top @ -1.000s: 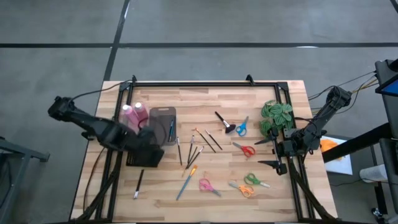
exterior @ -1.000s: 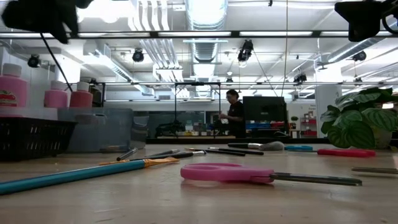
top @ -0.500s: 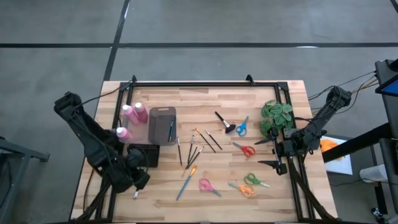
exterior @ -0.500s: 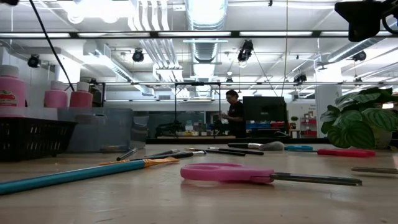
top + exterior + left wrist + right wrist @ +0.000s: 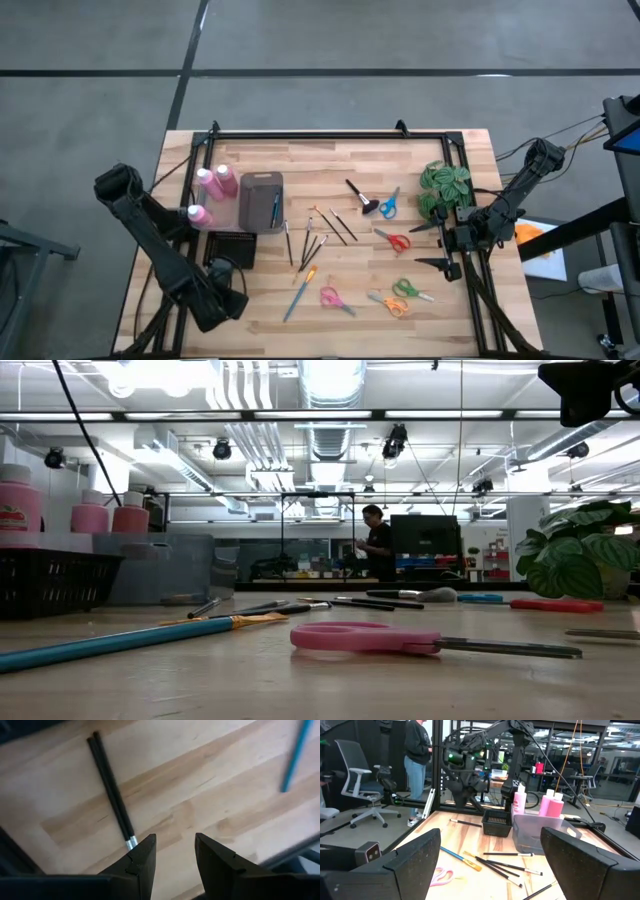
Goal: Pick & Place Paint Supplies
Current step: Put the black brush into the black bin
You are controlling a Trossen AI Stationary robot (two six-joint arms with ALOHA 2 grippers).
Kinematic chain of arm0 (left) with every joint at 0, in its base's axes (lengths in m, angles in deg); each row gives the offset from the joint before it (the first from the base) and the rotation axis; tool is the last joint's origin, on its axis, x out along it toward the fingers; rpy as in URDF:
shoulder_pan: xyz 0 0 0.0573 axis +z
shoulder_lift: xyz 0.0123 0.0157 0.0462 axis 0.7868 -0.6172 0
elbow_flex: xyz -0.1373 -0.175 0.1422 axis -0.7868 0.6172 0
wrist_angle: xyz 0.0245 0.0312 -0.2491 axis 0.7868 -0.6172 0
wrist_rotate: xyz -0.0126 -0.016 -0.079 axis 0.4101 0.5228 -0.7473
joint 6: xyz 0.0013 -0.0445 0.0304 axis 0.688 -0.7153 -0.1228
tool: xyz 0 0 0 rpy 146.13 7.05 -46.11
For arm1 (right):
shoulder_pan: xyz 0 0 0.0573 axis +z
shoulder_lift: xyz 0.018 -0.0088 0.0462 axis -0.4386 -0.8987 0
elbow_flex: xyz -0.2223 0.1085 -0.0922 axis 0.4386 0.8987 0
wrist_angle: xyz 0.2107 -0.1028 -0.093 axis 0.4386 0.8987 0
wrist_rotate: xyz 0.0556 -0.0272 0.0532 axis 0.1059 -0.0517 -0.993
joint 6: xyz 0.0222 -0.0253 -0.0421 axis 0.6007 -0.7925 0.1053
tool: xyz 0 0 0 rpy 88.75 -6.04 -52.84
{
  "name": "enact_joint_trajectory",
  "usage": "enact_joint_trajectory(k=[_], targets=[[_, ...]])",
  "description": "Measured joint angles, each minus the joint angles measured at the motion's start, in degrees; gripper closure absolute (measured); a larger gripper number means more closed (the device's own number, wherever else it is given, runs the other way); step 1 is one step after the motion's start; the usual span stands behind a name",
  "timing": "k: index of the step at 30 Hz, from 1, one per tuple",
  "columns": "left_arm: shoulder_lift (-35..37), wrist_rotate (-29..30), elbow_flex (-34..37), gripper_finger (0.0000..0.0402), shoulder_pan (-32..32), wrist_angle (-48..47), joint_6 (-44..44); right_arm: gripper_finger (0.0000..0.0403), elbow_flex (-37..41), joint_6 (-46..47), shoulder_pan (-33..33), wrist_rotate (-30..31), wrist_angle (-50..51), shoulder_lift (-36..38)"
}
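Observation:
My left gripper [image 5: 226, 304] points down over the table's near-left part, open [image 5: 175, 842], with bare wood between its fingers. A thin black-handled paintbrush [image 5: 111, 790] lies flat just beside one finger, which hides its bristle end. Several thin brushes [image 5: 318, 234] and a long blue brush [image 5: 299, 291] lie mid-table. A stubby black brush [image 5: 360, 197] lies farther right. Three pink bottles [image 5: 212, 182] stand at the left beside a grey bin [image 5: 261, 201] and a black basket [image 5: 231, 248]. My right gripper [image 5: 429, 246] waits open at the right edge [image 5: 490, 870].
Blue [image 5: 388, 203], red [image 5: 394, 240], pink [image 5: 333, 298], green [image 5: 408, 290] and orange [image 5: 391, 304] scissors lie on the right half. A green plant [image 5: 445, 188] stands by the right arm. A black frame [image 5: 320, 134] rims the table. A person stands far behind the table [image 5: 378, 545].
My left gripper has swung from over the black basket toward the table's near edge and gone down, turning as it went. It now hangs above the black-handled brush at the near left. Its fingers keep the same gap.

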Motion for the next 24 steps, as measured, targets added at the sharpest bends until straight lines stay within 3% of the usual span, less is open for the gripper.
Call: enact_joint_trajectory(k=[7,24], targets=[[-5.46,-4.10,0.00,0.0265,0.01,-0.04,-4.35,0.0062,0.00,0.07,0.01,0.01,0.01,-0.02],[-10.18,-2.95,0.07,0.0265,0.09,0.90,-4.38,0.0062,0.00,0.08,0.01,0.00,0.01,-0.02]])
